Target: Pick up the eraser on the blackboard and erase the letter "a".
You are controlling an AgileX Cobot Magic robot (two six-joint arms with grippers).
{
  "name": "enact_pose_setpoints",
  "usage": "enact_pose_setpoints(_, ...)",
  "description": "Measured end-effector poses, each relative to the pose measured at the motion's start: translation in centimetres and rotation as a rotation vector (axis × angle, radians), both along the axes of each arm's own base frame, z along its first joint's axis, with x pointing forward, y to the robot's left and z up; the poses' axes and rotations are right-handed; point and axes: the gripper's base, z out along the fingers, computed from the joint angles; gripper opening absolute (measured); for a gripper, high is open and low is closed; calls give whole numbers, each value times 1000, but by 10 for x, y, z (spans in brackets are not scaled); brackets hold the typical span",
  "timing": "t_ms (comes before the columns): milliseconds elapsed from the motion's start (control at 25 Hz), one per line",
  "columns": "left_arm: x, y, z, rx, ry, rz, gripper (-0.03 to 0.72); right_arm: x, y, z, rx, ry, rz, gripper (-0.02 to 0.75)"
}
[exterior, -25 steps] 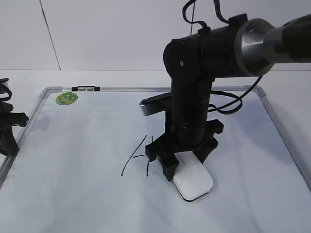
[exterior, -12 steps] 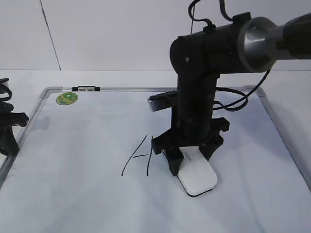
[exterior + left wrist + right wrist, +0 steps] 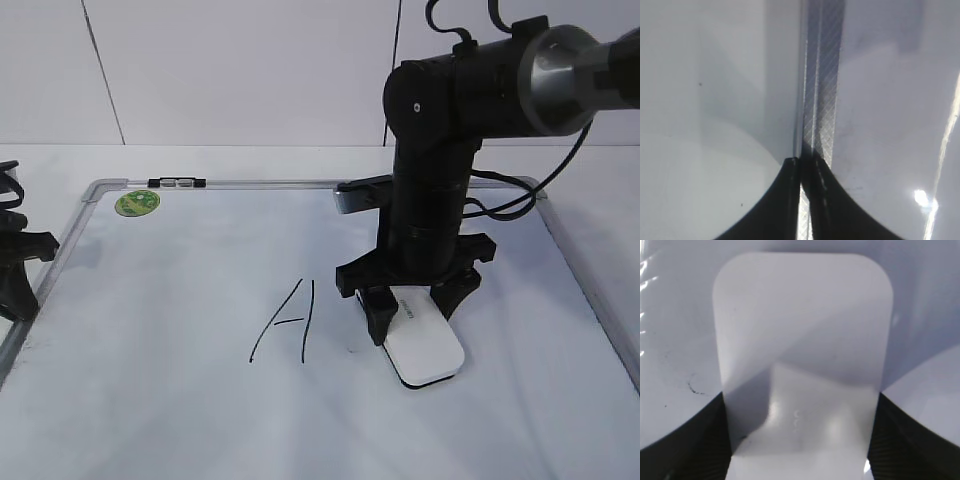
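Observation:
My right gripper (image 3: pixel 412 325) is shut on the white eraser (image 3: pixel 428 350) and presses it flat on the blackboard (image 3: pixel 180 280), right of the middle. In the right wrist view the eraser (image 3: pixel 800 330) fills the space between the black fingers (image 3: pixel 695 445), with the gripper (image 3: pixel 800 440) clamped on its sides. A tall capital "A" (image 3: pixel 285 322) stands just left of the gripper. No whole small "a" shows; only a faint curved trace (image 3: pixel 694 387) lies left of the eraser. My left gripper (image 3: pixel 801 161) is shut and empty over the board's metal frame (image 3: pixel 822 100), at the left edge (image 3: pixel 12 270).
A round green sticker (image 3: pixel 137 203) sits in the board's far left corner. A black-and-white marker pen (image 3: pixel 177 182) lies on the far frame beside it. The right arm's cables hang behind it over the board's far right corner.
My right gripper has slid the eraser to the right across the board, uncovering the whole capital "A". The left arm has not moved.

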Motion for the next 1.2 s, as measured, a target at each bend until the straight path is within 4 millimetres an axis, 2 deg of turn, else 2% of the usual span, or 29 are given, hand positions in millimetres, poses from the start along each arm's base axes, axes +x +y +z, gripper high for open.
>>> enact_pose_setpoints(480, 0, 0, 0, 0, 0, 0, 14, -17, 26, 0, -12, -10, 96, 538)
enact_pose_setpoints(800, 0, 0, 0, 2, 0, -2, 14, -24, 36, 0, 6, 0, 120, 538)
enact_pose_setpoints(1200, 0, 0, 0, 4, 0, -3, 14, -26, 39, 0, 35, 15, 128, 538)
